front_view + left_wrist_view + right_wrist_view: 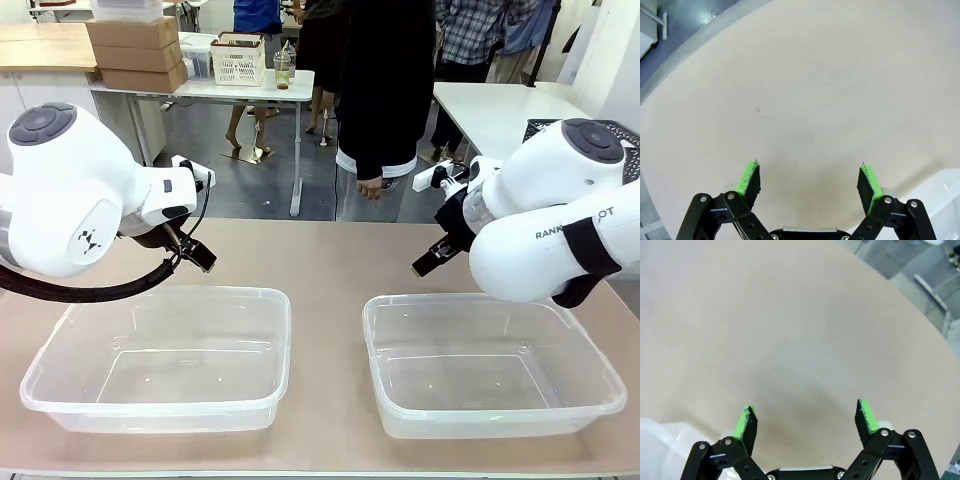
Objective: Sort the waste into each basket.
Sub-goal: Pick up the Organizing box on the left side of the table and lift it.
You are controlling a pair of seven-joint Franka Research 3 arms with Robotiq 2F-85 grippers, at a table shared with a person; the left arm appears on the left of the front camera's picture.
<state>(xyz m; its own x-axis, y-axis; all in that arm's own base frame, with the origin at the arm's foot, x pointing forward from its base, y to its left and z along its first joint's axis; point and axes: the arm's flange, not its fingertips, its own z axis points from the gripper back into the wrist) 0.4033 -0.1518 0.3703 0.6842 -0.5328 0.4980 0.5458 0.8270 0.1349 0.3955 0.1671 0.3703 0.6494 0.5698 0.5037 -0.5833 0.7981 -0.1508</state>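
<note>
Beige table [330, 255], busy room behind. A person [385, 90] stands at the far edge, one hand [372, 186] hanging.

Left tub [150, 407] and right tub [500, 412] sit side by side on the near half, apart, both bare inside.

Judgement: sorting not begun, the whole job is left.

Left gripper [200, 262] hovers just beyond the left tub, right gripper [425, 265] just beyond the right tub. Each has its jaws spread wide, grasping nothing.

The front view gives tubs, arms and person together. The wrist views add the green pads [751, 176] well apart over bare tabletop, with a tub corner [946, 192] at the frame edge.
</note>
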